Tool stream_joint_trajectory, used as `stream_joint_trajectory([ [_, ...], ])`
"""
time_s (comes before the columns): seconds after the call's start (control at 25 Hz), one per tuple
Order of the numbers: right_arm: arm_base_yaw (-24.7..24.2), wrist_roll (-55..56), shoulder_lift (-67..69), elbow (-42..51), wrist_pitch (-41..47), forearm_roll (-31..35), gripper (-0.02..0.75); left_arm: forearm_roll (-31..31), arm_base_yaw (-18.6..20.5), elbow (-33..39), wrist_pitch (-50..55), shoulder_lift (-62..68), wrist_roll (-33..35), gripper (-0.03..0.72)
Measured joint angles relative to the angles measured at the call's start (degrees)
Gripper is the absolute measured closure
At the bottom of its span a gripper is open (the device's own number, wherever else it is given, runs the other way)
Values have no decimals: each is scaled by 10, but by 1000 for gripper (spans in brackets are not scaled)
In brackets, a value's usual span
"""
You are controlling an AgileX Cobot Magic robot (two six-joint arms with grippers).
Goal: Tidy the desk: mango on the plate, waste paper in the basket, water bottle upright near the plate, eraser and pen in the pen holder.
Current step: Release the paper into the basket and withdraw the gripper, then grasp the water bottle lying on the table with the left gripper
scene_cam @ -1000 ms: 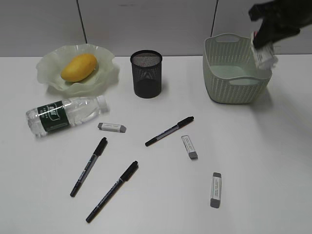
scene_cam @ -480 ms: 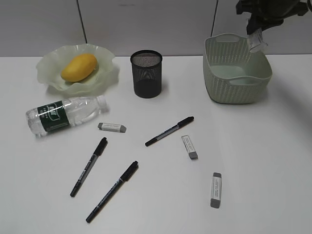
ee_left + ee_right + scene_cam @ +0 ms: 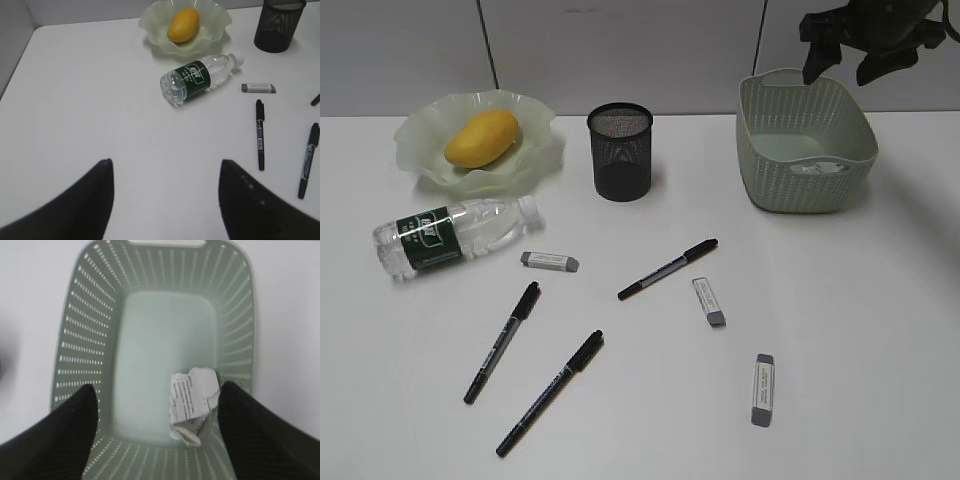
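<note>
**Paper is in the basket, three jobs remain**

My right gripper hangs above the basket with its jaws spread wide and nothing between them. In the right wrist view the waste paper lies on the basket floor, near one corner, leaning on the side wall. I judge this part of the task as finished; the gripper is so high, I think, so that the scrap could fall free inside the walls.

My left gripper waits over a bare part of the tabletop, its jaws released and holding nothing. It is well apart from every object, so it blocks nothing.

The mango already sits in the ruffled glass plate, so that job looks complete too. The water bottle lies on its side just in front of the plate, cap toward the middle of the tabletop; it must be stood up, and it may roll when touched.

The pen holder stands upright between plate and basket. Whether anything is inside, I cannot tell. Three black pens, one near the centre and two lower left, lie flat, and three grey erasers lie spread among them. They are well separated, which should make each pick simple.
</note>
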Motion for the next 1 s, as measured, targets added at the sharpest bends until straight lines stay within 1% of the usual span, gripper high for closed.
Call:
stream_joint_trajectory([
  [0.16, 0, 1, -2, -12, 67, 4, 169, 0, 0, 0, 0, 0, 0, 190],
  [0.28, 0, 0, -7, -38, 152, -13, 189, 1, 0, 0, 0, 0, 0, 190],
  [0.36, 0, 0, -15, -52, 190, -26, 204, 1, 0, 0, 0, 0, 0, 190],
  [0.48, 0, 2, -35, -61, 201, -41, 220, 1, 0, 0, 0, 0, 0, 190],
  [0.6, 0, 7, -74, -56, 203, -36, 227, 1, 0, 0, 0, 0, 0, 190],
  [0.72, 0, 8, -138, -6, 203, -32, 227, 1, 0, 0, 0, 0, 0, 190],
  [1.0, 0, 9, -328, 223, 204, -21, 227, 3, 0, 0, 0, 0, 0, 190],
])
